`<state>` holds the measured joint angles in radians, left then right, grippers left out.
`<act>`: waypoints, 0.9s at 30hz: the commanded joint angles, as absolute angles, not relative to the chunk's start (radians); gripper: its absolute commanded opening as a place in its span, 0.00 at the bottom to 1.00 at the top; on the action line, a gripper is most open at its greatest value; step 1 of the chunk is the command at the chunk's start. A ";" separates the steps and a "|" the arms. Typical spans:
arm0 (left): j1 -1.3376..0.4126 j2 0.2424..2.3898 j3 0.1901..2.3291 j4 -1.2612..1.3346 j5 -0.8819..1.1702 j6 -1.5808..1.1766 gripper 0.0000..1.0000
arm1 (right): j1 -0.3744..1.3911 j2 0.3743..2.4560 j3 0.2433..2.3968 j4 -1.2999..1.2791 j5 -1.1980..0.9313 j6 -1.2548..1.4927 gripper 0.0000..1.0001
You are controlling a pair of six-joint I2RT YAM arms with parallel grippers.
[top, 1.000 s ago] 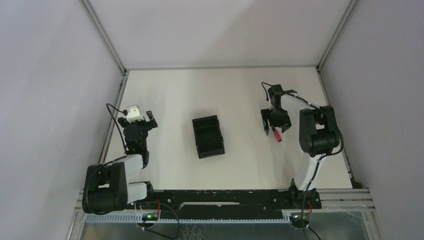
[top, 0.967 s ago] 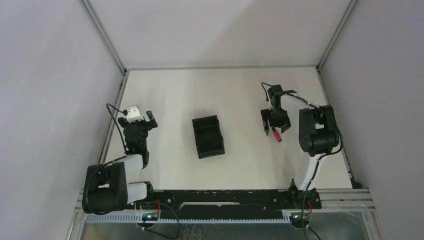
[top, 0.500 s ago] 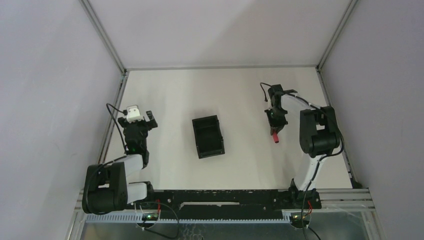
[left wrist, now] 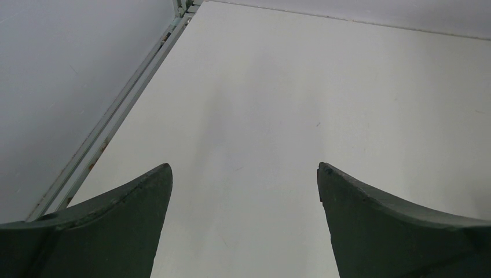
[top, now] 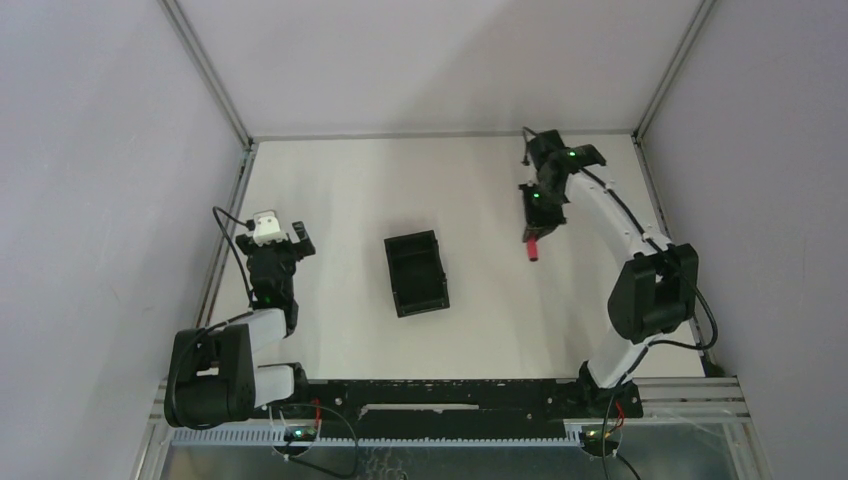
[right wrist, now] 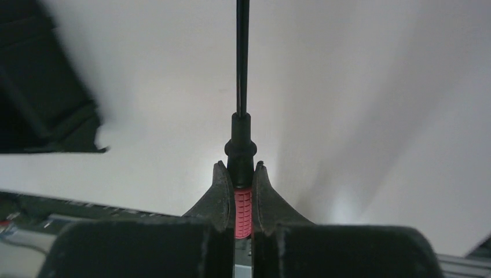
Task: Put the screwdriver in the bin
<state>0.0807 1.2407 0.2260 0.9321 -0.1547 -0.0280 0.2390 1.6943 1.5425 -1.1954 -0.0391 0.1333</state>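
My right gripper [top: 535, 228] is shut on the screwdriver [top: 533, 250], held above the table to the right of the bin [top: 416, 272]. In the right wrist view the red handle [right wrist: 243, 211] is pinched between the gripper's [right wrist: 238, 166] two fingers. The thin dark shaft [right wrist: 242, 58] sticks straight out past the tips. The black bin [right wrist: 40, 87] lies at the upper left of that view. At the table's left side my left gripper [top: 291, 240] stands open, with only bare table between its fingers [left wrist: 133, 220].
The table is enclosed by grey walls with metal corner posts [top: 205, 70]. A metal rail [left wrist: 116, 121] runs along its left edge, close to my left gripper. The arm bases sit on the black bar [top: 440, 395] at the near edge.
My right gripper closed on the screwdriver's red handle and lifted it off the table, and the arm stretched toward the back. The left arm and the bin have not moved.
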 commanded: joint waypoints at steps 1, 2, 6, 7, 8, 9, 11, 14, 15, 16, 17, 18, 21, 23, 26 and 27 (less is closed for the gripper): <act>0.075 1.230 0.238 0.956 -0.163 -0.032 1.00 | 0.426 1.725 1.651 -1.213 -0.142 0.266 0.00; 0.074 1.229 0.238 0.956 -0.163 -0.033 1.00 | 0.479 1.751 1.687 -1.207 -0.142 0.280 0.00; 0.075 1.229 0.238 0.956 -0.161 -0.034 1.00 | 0.668 1.907 1.885 -1.211 -0.158 0.297 0.00; 0.074 1.230 0.239 0.956 -0.162 -0.034 1.00 | 0.709 1.950 1.956 -1.226 -0.162 0.291 0.00; 0.074 1.230 0.239 0.956 -0.163 -0.034 1.00 | 0.742 1.989 2.007 -1.239 -0.167 0.281 0.00; 0.074 1.230 0.239 0.956 -0.163 -0.034 1.00 | 0.774 2.025 2.054 -1.255 -0.167 0.266 0.00; 0.074 1.230 0.238 0.956 -0.163 -0.033 1.00 | 0.808 2.079 2.114 -1.278 -0.148 0.239 0.00; 0.074 1.230 0.238 0.956 -0.163 -0.034 1.00 | 0.839 2.108 2.108 -1.268 -0.118 0.200 0.00; 0.074 1.229 0.238 0.956 -0.163 -0.034 1.00 | 0.850 2.109 2.089 -1.253 -0.106 0.182 0.00; 0.074 1.230 0.239 0.956 -0.163 -0.033 1.00 | 0.860 2.107 2.061 -1.234 -0.098 0.163 0.00; 0.074 1.230 0.238 0.956 -0.163 -0.034 1.00 | 0.868 2.104 2.028 -1.204 -0.084 0.149 0.00; 0.074 1.230 0.238 0.956 -0.163 -0.033 1.00 | 0.873 2.103 1.994 -1.168 -0.077 0.137 0.00; 0.075 1.229 0.238 0.956 -0.163 -0.034 1.00 | 0.877 2.112 1.910 -1.064 -0.071 0.121 0.00; 0.074 1.230 0.238 0.956 -0.163 -0.034 1.00 | 0.879 2.132 1.892 -1.032 -0.049 0.115 0.00; 0.074 1.231 0.238 0.956 -0.164 -0.034 1.00 | 0.880 2.155 1.868 -0.994 -0.029 0.106 0.00; 0.074 1.230 0.238 0.956 -0.163 -0.034 1.00 | 0.882 2.160 1.862 -0.983 -0.025 0.107 0.02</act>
<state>0.0807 1.2407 0.2260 0.9321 -0.1547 -0.0280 0.8730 2.1441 1.8732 -1.0904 -0.0677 0.1371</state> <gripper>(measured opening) 0.996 0.062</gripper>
